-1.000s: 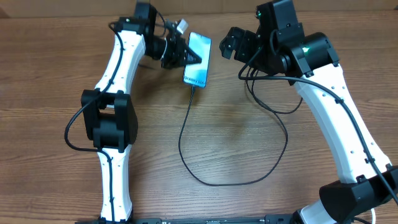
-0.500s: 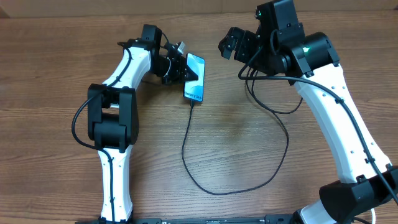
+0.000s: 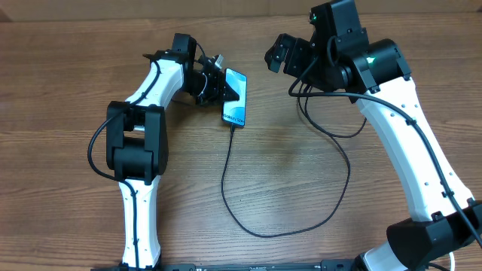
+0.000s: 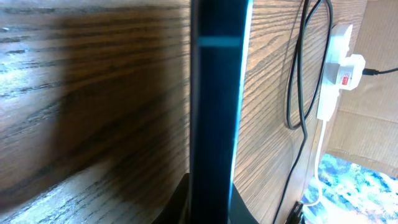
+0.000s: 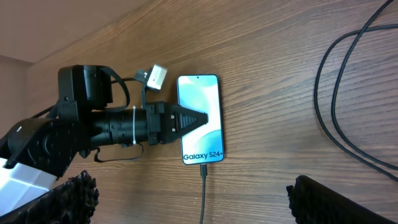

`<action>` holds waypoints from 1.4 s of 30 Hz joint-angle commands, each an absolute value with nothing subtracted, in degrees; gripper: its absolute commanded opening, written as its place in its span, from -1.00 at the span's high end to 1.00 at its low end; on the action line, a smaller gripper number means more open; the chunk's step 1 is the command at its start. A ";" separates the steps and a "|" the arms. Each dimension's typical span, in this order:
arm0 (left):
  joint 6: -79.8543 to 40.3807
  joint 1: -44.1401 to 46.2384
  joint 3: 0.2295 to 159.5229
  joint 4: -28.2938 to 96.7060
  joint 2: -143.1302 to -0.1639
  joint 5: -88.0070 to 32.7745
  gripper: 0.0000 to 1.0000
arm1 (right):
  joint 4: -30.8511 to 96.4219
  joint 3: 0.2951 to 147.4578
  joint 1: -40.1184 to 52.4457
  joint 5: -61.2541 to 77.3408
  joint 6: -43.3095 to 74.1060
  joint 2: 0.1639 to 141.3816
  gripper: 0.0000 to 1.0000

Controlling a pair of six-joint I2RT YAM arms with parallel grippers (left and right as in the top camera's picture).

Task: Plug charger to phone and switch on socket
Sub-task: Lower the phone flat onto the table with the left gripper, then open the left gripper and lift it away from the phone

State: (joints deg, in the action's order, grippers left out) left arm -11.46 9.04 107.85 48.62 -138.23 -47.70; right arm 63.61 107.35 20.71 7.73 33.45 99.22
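While left gripper [image 5: 198, 118] touches phone [image 5: 208, 93] edge, charger [image 5: 203, 193] plugged in.

The table [image 3: 286, 173] is grained wood, the phone [image 5: 200, 93] screen glossy, the charger [image 5: 203, 193] matt.

Grained wood table with plain tan surroundings

The table [image 3: 286, 150] is brown wood, its grain running side to side in the overhead view, with a faint darker smudge near the middle. A paler tan strip [image 3: 226, 6], flat and plain, runs along the 12 o'clock edge of that view. In the left wrist view a tan cardboard panel [image 4: 373, 124] with a crease line fills the 3 o'clock side beyond the table's edge. Below it, at 5 o'clock, sits a blue-and-white patterned patch [image 4: 357, 186]; what it is cannot be told. The right wrist view shows a plain brown surface [image 5: 31, 25] at 10 o'clock.
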 commanded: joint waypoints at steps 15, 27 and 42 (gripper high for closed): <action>-11.79 9.41 107.70 50.96 -137.53 -42.59 0.58 | 63.59 108.73 20.60 8.21 32.99 99.13 -1.00; -11.81 9.26 107.72 52.80 -137.53 -31.09 0.42 | 66.11 108.73 20.49 7.07 33.01 99.13 -1.00; -11.79 8.62 108.55 56.10 -137.45 -20.14 -0.84 | 68.55 108.73 19.68 6.07 33.04 99.13 -1.00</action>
